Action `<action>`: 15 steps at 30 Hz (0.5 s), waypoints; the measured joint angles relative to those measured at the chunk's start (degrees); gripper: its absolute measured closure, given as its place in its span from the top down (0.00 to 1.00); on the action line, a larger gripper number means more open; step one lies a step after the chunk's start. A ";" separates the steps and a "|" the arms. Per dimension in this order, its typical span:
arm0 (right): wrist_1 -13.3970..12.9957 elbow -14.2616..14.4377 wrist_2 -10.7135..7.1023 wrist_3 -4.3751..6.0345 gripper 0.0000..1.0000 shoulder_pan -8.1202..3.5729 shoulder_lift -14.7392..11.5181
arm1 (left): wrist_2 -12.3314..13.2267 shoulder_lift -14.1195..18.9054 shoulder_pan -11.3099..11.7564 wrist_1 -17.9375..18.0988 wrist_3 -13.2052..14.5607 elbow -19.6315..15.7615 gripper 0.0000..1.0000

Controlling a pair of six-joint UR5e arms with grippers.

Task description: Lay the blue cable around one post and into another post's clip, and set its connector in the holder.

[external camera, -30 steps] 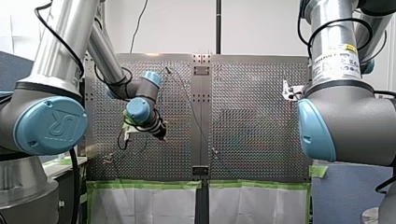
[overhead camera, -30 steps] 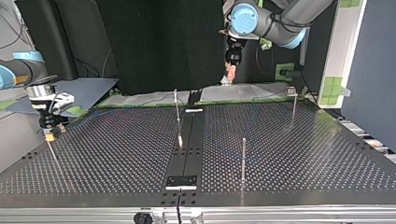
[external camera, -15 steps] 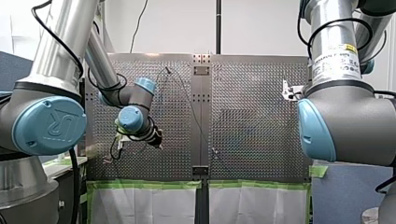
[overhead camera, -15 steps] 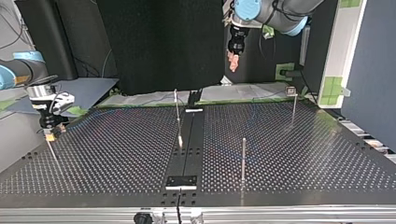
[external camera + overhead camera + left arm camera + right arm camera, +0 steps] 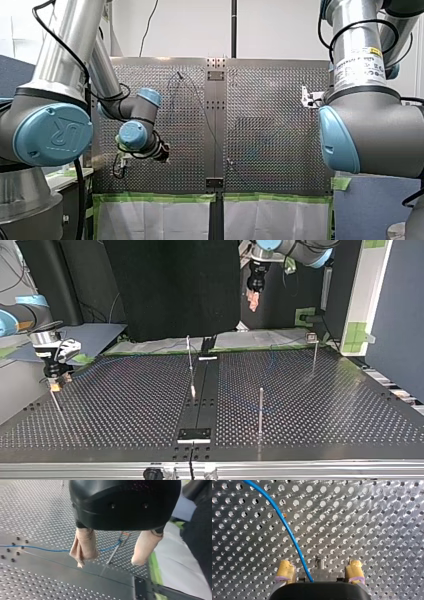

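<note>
The blue cable [image 5: 287, 528] runs over the perforated table and passes between the yellow pads [image 5: 284, 570] of my right gripper [image 5: 319, 576]. That gripper is open, low over a thin post [image 5: 55, 399] at the top view's left, and grips nothing. A small metal post tip [image 5: 320, 562] stands between its fingers beside the cable. My left gripper [image 5: 254, 299] hangs open and empty, high above the table's far edge, its beige pads [image 5: 83, 543] wide apart. Under it the cable [image 5: 50, 550] leads to a slim post [image 5: 115, 551].
Thin upright posts stand at the middle [image 5: 189, 352], the near right [image 5: 260, 410] and the far right [image 5: 314, 354] of the top view. A dark centre strip [image 5: 200, 400] carries small plates [image 5: 195, 434]. Green tape [image 5: 155, 198] lines the front view's near table edge.
My left gripper has risen and drawn back from the table, upward in the top view and down-left in the front view. My right arm has not moved.
</note>
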 joint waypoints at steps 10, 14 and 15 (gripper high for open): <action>-0.01 0.00 -0.01 -0.03 0.98 0.09 -0.01 | -0.03 -0.02 -0.09 5.10 -2.38 1.22 1.00; 0.00 0.00 -0.01 -0.03 0.98 0.10 -0.01 | -0.57 -0.02 -0.10 7.06 -1.30 1.23 1.00; 0.01 0.01 -0.01 -0.03 0.98 0.10 -0.01 | -0.84 -0.02 -0.10 7.63 -0.85 1.24 1.00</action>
